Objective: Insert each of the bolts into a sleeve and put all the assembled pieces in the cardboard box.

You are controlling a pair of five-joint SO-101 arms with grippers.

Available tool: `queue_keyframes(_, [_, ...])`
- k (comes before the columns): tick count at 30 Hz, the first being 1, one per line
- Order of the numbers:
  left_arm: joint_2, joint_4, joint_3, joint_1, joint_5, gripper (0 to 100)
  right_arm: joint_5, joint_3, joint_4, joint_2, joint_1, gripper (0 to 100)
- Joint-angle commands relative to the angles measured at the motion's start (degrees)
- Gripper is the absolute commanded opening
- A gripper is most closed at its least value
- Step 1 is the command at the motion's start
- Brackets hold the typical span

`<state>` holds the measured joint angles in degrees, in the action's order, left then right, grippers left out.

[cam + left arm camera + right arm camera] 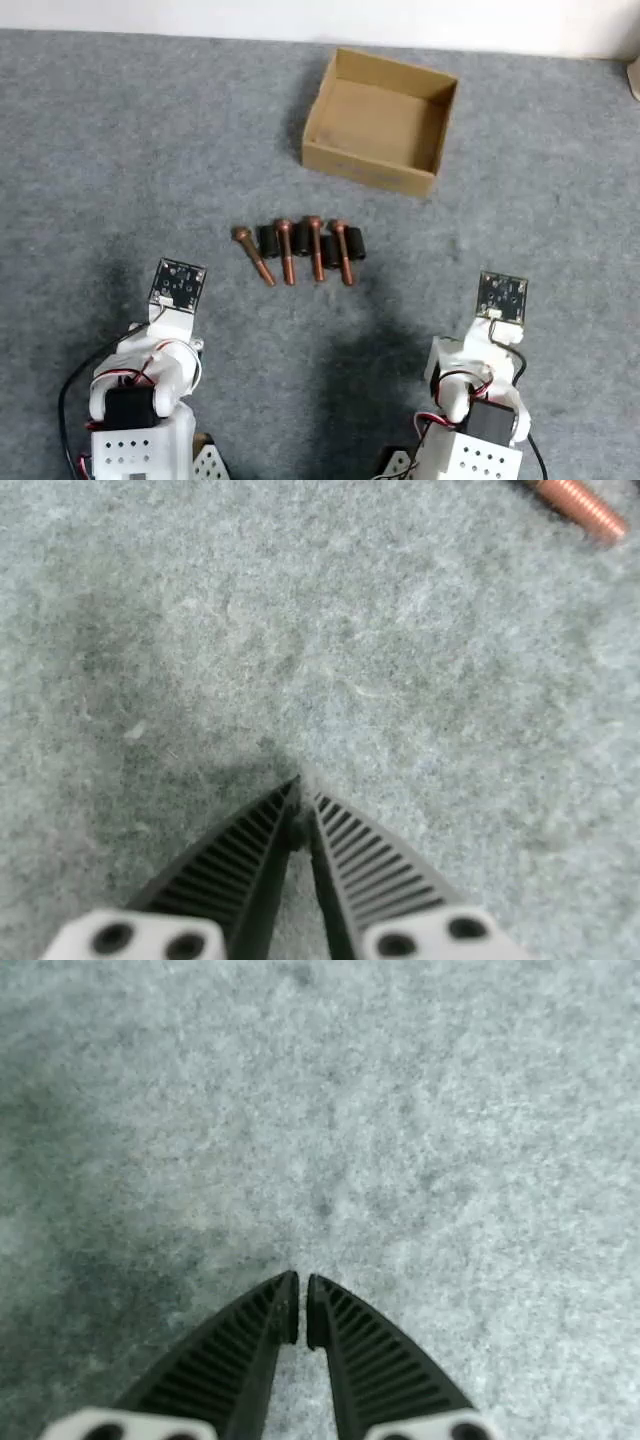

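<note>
Hovering shut, both claws empty

The left claw and right claw each hang over bare grey felt with their ribbed jaws closed on nothing. Ahead of them and between the arms, four copper bolts lie in a row, with short black sleeves tucked among their heads. The bolts look stiff, fairly heavy and prone to roll, so mid-shank seems the safest hold. The sleeves look light and easily nudged. Beyond stands the open cardboard box. The felt worktop should damp rolling; a pale strip borders its far edge.
</note>
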<state>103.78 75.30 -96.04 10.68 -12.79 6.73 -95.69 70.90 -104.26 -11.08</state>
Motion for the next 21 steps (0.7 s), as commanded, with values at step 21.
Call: queue_keyframes(21, [0.57,0.35,-1.10,-19.91,0.00,1,-0.53,-7.96,0.22,-0.40,3.47,1.7])
